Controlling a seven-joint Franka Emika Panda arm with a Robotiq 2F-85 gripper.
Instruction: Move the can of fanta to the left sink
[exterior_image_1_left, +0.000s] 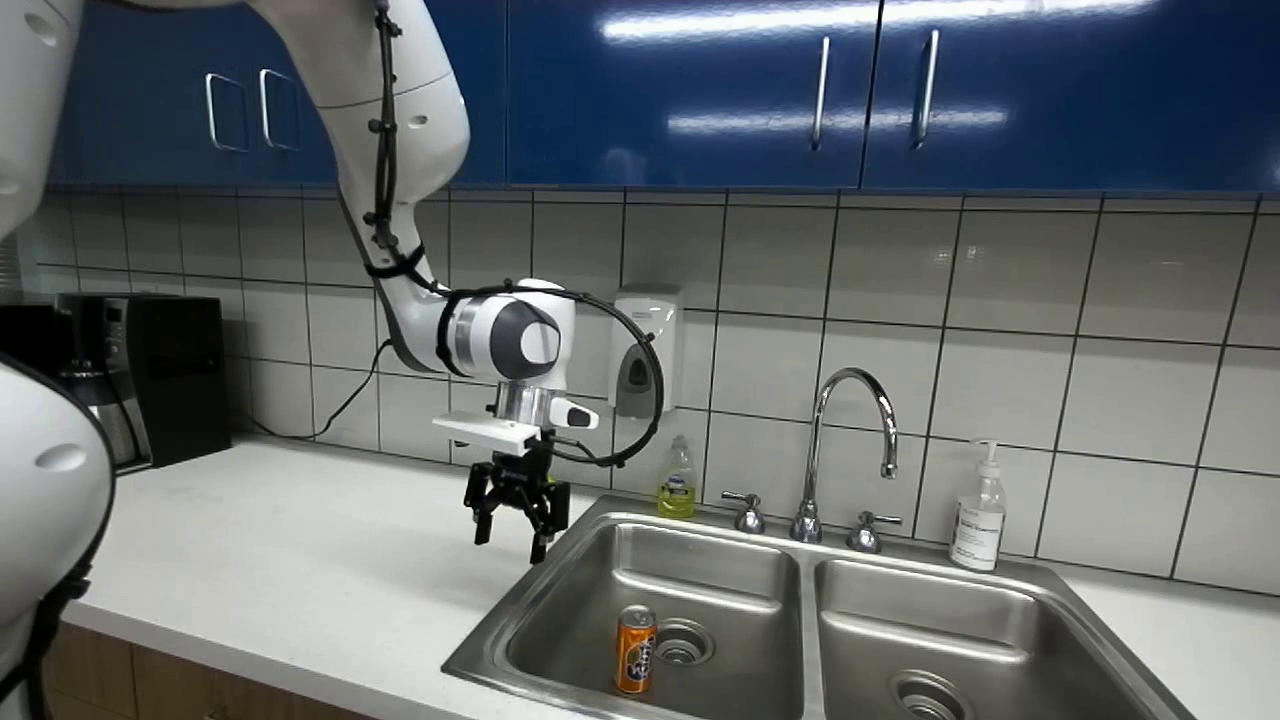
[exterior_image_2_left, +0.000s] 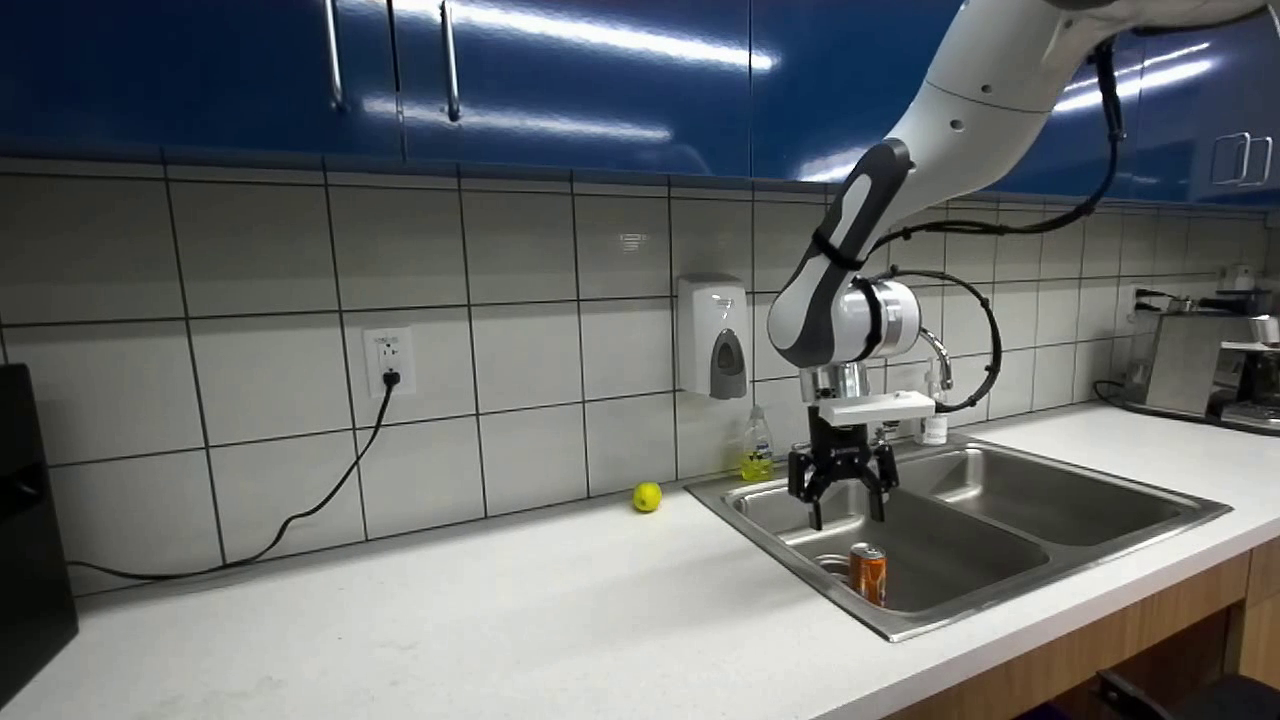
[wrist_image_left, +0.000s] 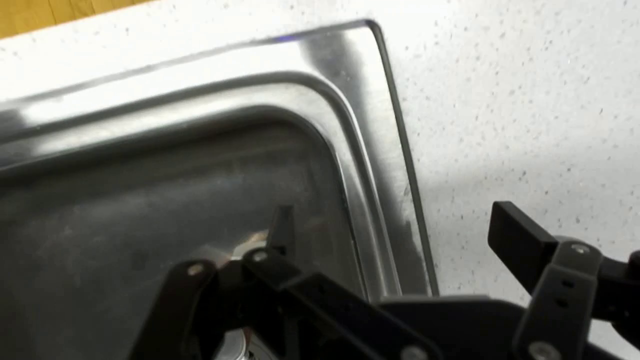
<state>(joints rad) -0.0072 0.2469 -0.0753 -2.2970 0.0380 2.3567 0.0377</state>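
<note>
The can of fanta (exterior_image_1_left: 635, 650), orange with a silvery top, stands upright in the left sink (exterior_image_1_left: 700, 560), beside the round drain. In an exterior view the can (exterior_image_2_left: 867, 574) shows near the basin's (exterior_image_2_left: 950, 555) side. My gripper (exterior_image_1_left: 511, 548) is open and empty, fingers pointing down, above the sink's left edge and higher than the can. It also shows in an exterior view (exterior_image_2_left: 847, 522). In the wrist view the open fingers (wrist_image_left: 392, 220) straddle the rim of the left sink (wrist_image_left: 367, 185). There the can is mostly hidden behind a finger and cannot be made out surely.
The right basin (exterior_image_1_left: 930, 610) adjoins. A faucet (exterior_image_1_left: 812, 450), a green soap bottle (exterior_image_1_left: 678, 480) and a pump bottle (exterior_image_1_left: 980, 515) stand at the back. A yellow-green fruit (exterior_image_2_left: 647, 497) lies on the counter (exterior_image_2_left: 480, 620) by the wall. A wall dispenser (exterior_image_2_left: 712, 335) hangs behind.
</note>
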